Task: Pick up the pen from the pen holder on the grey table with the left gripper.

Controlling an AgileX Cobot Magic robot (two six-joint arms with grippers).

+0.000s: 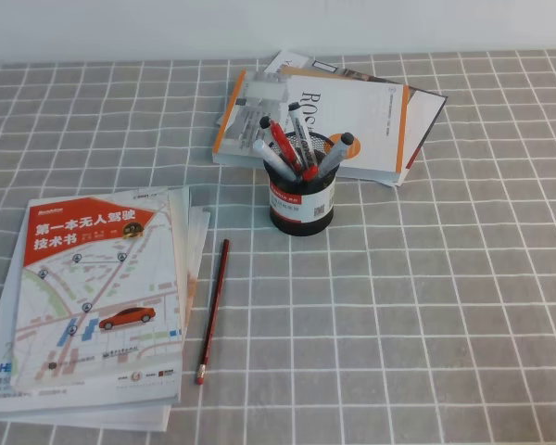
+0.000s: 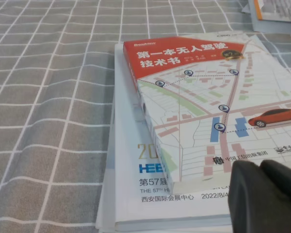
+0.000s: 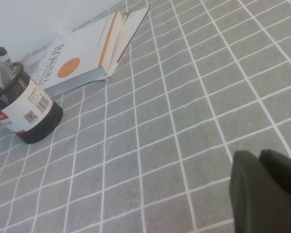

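The pen [image 1: 274,159] is in the holder [image 1: 299,206]. It's the whitish barrel leaning left, packed in with a red pen [image 1: 284,145] and a few grey markers [image 1: 336,151] with black caps, though it's hard to separate from the rest at this size. The holder is a black mesh cup with a red-and-white label, standing upright on the grey checked counter [image 1: 445,306], a bit back from the middle. Its far side is right in front of a white book [image 1: 361,116] with orange trim.

On the near left, well apart from the cup, there's a map-cover book [image 1: 93,287] on top of some booklets. A red pencil [image 1: 212,311] lies flat just beside the stack.

The left gripper [image 2: 258,170] is over the near corner of the map book, nowhere near the pen, jaws together with nothing in them. The right gripper [image 3: 258,158] hangs over bare cloth, away from the holder. Its jaws look pressed together too, and they're empty.
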